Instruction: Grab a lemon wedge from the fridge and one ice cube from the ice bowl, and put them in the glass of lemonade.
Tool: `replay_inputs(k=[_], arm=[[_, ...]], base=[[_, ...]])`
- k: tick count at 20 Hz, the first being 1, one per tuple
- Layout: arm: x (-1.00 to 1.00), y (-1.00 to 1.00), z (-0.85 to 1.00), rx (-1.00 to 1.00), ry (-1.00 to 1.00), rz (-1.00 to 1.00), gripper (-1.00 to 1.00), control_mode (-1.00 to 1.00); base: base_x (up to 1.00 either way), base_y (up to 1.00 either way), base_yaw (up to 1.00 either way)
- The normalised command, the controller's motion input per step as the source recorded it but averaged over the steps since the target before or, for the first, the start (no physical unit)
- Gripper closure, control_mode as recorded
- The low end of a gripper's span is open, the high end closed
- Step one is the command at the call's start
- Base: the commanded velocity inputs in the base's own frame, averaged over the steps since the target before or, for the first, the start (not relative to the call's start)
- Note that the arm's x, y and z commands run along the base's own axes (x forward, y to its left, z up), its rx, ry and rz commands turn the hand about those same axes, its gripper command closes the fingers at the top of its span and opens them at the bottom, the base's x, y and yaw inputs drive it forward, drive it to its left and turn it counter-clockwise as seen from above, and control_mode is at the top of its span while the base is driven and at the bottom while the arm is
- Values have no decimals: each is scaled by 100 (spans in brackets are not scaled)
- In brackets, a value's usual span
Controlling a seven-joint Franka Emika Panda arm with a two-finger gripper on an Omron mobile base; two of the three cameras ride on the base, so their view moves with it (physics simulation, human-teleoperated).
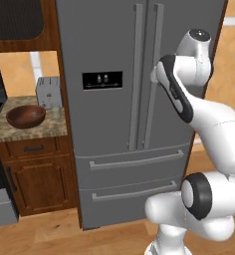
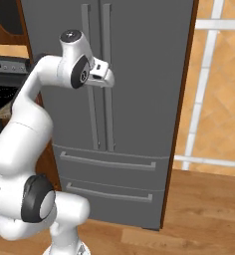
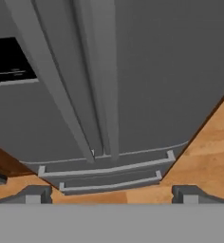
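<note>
The two-finger tool [image 3: 111, 194] stands with its small dark finger tips [image 3: 33, 194] spread wide and nothing between them, released and ready to take a handle. In the right base view the tool [image 2: 100, 75] hangs just in front of the door seam at upper-door height, aimed at the tall grey steel French-door fridge [image 2: 134, 74], presumably because the lemon wedge is inside and a door has to be opened first. Both doors are shut, so the wedge cannot be seen.

The fridge face is flat, matte and brushed grey. Two long vertical bar handles [image 1: 147, 74] flank the centre seam, standing proud of the doors so that fingers can close around them. A black rectangular dispenser panel [image 1: 102, 80] is set into the left door. Below lie two wide drawers, each with a horizontal bar pull [image 1: 137, 160].

To the left of the fridge, a speckled stone countertop [image 1: 37, 130] on brown wooden cabinets carries the round, shallow, dark reddish-brown wooden ice bowl [image 1: 25, 115]; its smooth curved wall keeps the cubes gathered, though none can be made out here. Behind it stands a silver two-slot toaster [image 1: 48, 91]. Just beside the toaster's base a small clear tumbler of pale liquid [image 1: 55, 108], the glass of lemonade, is faintly visible. The floor is pale wood planking [image 2: 209, 209].
</note>
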Motion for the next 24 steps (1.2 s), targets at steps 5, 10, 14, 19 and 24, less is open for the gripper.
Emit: replay_inputs(k=[5, 10, 14, 19, 24], arm=[[54, -7, -6, 3, 0, 1, -100, -100], [58, 0, -14, 0, 0, 1, -100, -100], [75, 0, -23, 0, 0, 0, -100, -100], [78, 0, -20, 0, 0, 3, -100, -100], [65, -5, -18, 0, 0, 3, -100, -100]], base=[[0, 0, 0], [0, 0, 0], [0, 0, 0], [0, 0, 0], [0, 0, 0]])
